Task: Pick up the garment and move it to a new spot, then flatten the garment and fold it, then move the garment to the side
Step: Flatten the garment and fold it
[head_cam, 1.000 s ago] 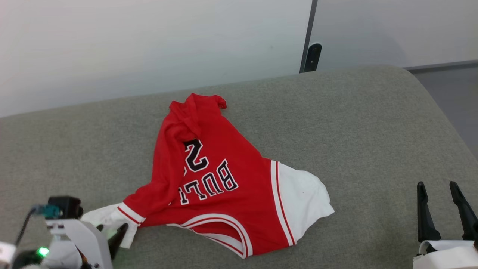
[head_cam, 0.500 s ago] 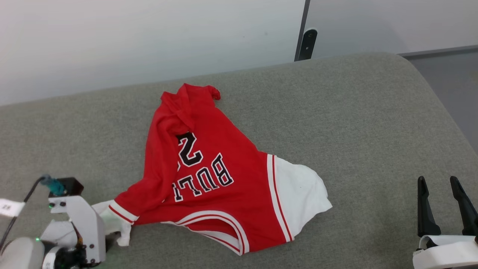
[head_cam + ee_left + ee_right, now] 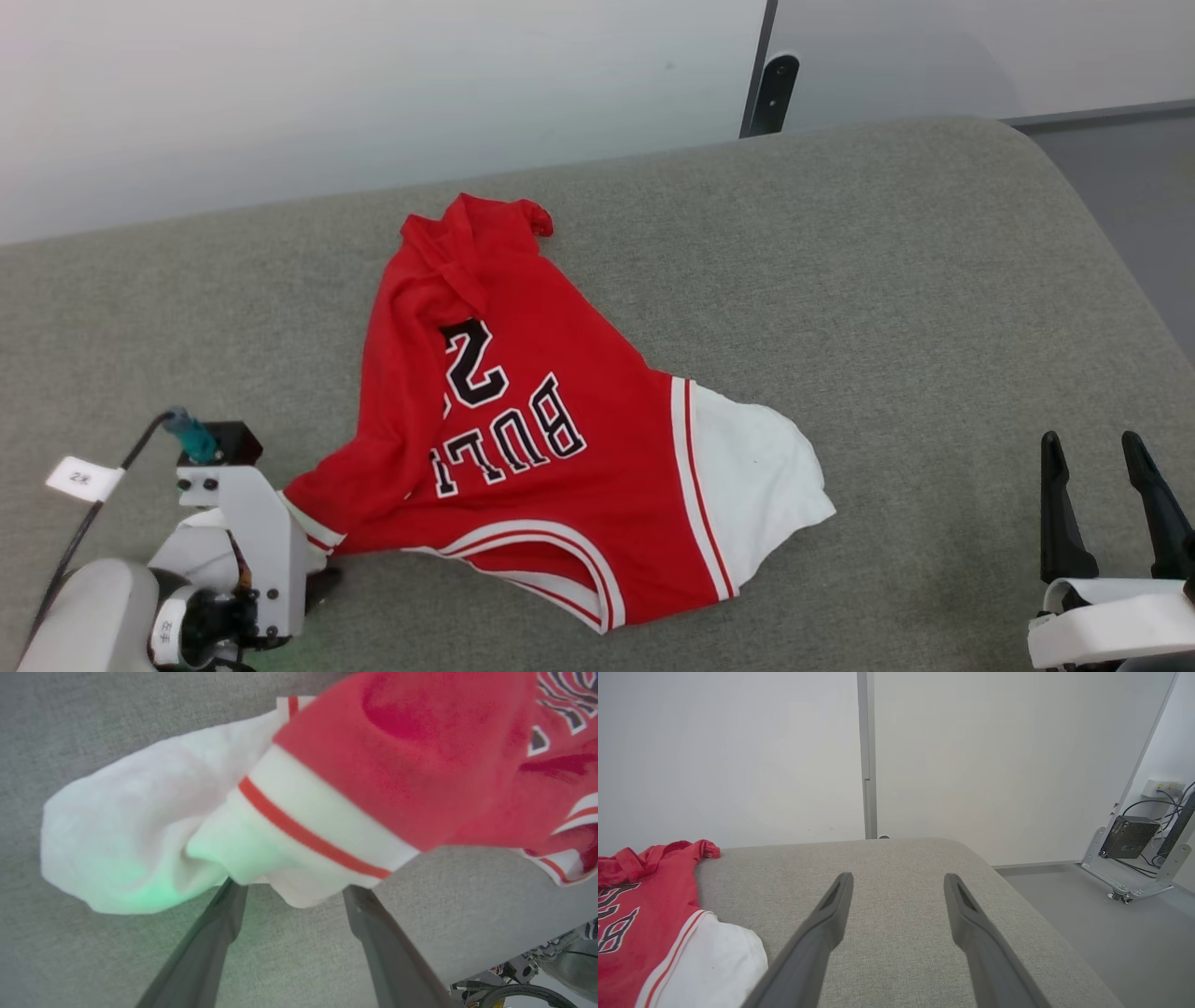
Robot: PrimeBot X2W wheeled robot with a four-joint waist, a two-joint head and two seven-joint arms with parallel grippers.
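Note:
The garment point(image 3: 523, 420), a red jersey with white sleeves and black-and-white lettering, lies crumpled on the grey cushion point(image 3: 887, 280), neck toward me. My left gripper point(image 3: 292, 887) is open at its near left sleeve. The white cuff with a red stripe point(image 3: 299, 830) rests over and between the two fingertips. In the head view the left wrist housing point(image 3: 247, 541) covers most of that sleeve. My right gripper point(image 3: 1090, 441) stands open and holds nothing at the lower right, well clear of the white right sleeve point(image 3: 756, 485). The right wrist view has the garment point(image 3: 644, 896) at its left.
The cushion curves down at its right edge to a grey floor point(image 3: 1139, 187). White wall panels with a dark bracket point(image 3: 773, 93) stand behind it. A black box with cables point(image 3: 1129, 835) sits on the floor far right.
The head camera has shifted a little. My left arm has moved forward onto the near white sleeve, which it now mostly hides. The right gripper has stayed put.

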